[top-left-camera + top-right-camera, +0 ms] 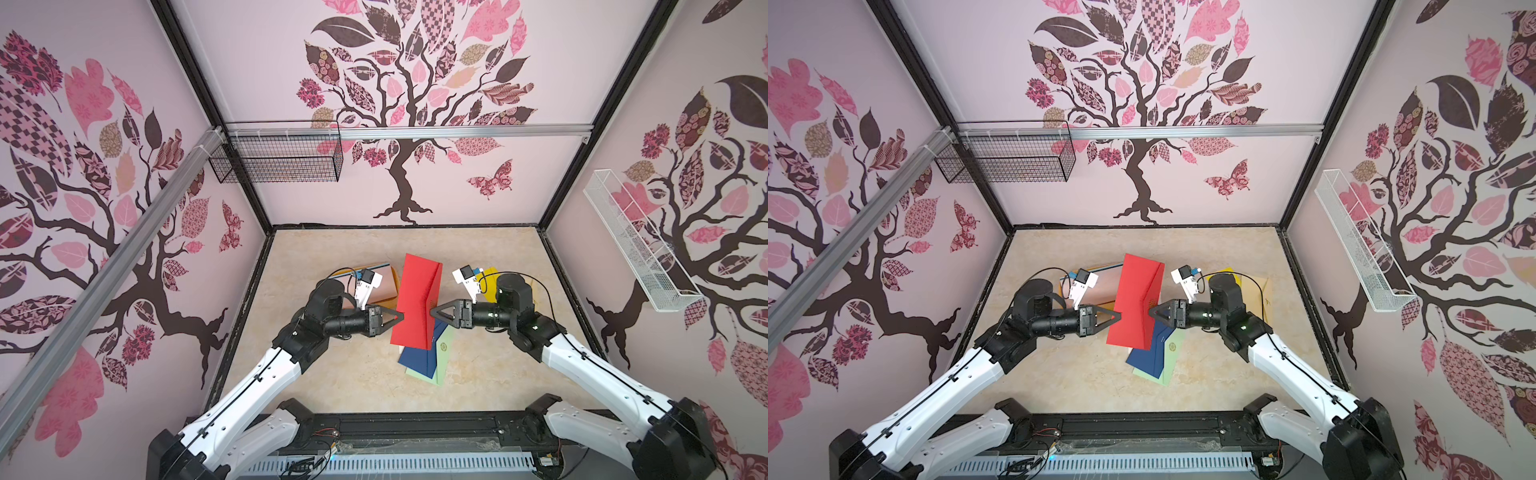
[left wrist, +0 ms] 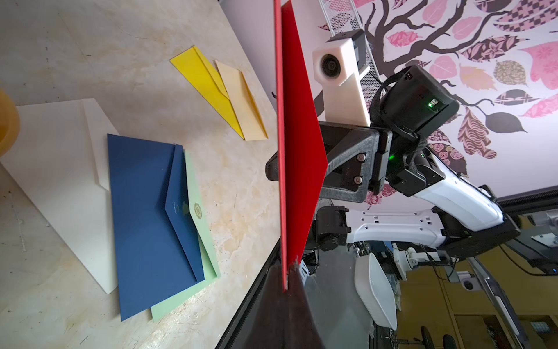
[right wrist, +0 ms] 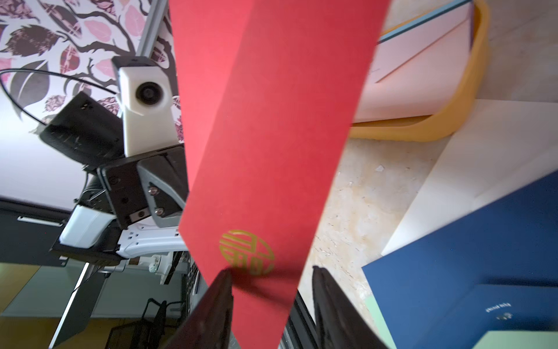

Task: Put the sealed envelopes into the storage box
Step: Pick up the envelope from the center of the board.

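Red envelope [image 1: 415, 303]: centre of frame, held on edge above the counter [image 1: 332, 374]. My left end effector [image 1: 397, 318] is clamped on one side; my right end effector [image 1: 433, 311] straddles the other, jaws parted. Storage box [image 1: 395, 286]: just left of it. Risk: if the left releases before the right closes, the envelope would likely drop.

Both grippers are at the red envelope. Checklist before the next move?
1. Hold: left gripper shut on red envelope: ok.
2. Second grip: right gripper closed on it: not ok, jaws apart astride its edge.
3. Clearance: envelope off the table, held above navy envelope: ok.
4. Room in box: cannot tell; pink envelope lies on top inside.
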Controlling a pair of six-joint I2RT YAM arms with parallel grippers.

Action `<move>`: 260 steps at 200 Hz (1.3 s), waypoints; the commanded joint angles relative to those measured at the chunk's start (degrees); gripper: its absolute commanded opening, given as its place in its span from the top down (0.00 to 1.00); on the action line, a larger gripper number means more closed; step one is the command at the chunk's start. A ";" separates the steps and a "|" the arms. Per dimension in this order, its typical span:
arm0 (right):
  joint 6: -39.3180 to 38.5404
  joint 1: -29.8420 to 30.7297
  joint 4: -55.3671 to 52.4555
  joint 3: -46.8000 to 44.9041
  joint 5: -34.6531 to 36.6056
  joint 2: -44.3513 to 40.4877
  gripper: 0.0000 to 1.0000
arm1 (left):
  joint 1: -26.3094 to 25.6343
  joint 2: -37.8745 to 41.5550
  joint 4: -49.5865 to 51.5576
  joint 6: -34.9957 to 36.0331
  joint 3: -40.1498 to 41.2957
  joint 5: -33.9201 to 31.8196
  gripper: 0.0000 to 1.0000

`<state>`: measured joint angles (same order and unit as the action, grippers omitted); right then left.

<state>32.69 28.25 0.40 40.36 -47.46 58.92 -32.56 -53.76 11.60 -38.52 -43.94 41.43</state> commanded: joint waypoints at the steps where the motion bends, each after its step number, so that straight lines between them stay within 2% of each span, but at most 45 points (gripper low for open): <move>1: 0.62 0.15 4.41 1.50 -1.66 -3.01 0.58 | 0.06 1.42 -3.46 -1.24 0.82 3.02 1.00; 51: 1.45 0.19 4.96 2.44 -1.45 -5.38 0.82 | 0.12 1.99 -4.99 -2.66 2.06 2.96 1.00; 76: 1.59 0.19 4.53 2.77 -1.45 -5.55 0.99 | 0.12 1.73 -5.38 -3.22 2.23 2.64 1.00; 92: -0.14 0.22 2.80 3.54 -0.69 -5.60 1.00 | 0.12 2.14 -1.98 -2.03 1.55 -0.11 0.63; 97: -1.25 0.21 1.32 4.22 0.06 -5.47 1.00 | 0.12 2.51 0.06 -1.12 1.06 -2.02 0.56; 108: -6.15 0.24 -4.53 6.92 2.59 -4.74 1.00 | 0.08 3.64 5.75 1.39 -0.41 -7.64 0.48; 116: -10.40 0.15 -9.66 9.64 4.11 -3.91 1.00 | 0.10 4.60 11.98 3.40 -2.05 -14.67 0.46; 130: -17.97 0.30 -16.54 14.24 7.65 -1.40 1.00 | 0.12 5.98 24.68 5.22 -6.14 -32.90 0.42; 137: -20.67 0.28 -18.10 16.09 9.03 0.23 1.00 | 0.17 6.66 29.63 5.75 -7.43 -39.91 0.41; 146: -23.75 0.26 -20.07 18.79 10.14 2.49 1.00 | 0.16 7.68 33.95 6.44 -8.30 -46.31 0.41; 154: -27.09 0.47 -22.75 21.98 11.34 5.29 1.00 | 0.19 8.89 35.84 6.97 -8.21 -49.30 0.40; 214: -53.04 3.03 -46.39 53.37 20.06 31.15 1.00 | 0.25 16.67 41.41 13.47 -8.52 -53.71 0.39; 242: -62.36 4.04 -55.73 70.31 24.25 43.70 1.00 | 0.19 18.39 41.60 15.45 -8.43 -52.62 0.39; 260: -68.00 5.12 -60.78 78.75 23.73 49.85 1.00 | 0.20 19.44 40.56 16.45 -7.85 -51.04 0.39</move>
<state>-23.40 31.99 -48.73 108.75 -26.09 102.04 -32.49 -35.79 51.99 -25.26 -51.46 -9.91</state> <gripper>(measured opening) 0.043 0.611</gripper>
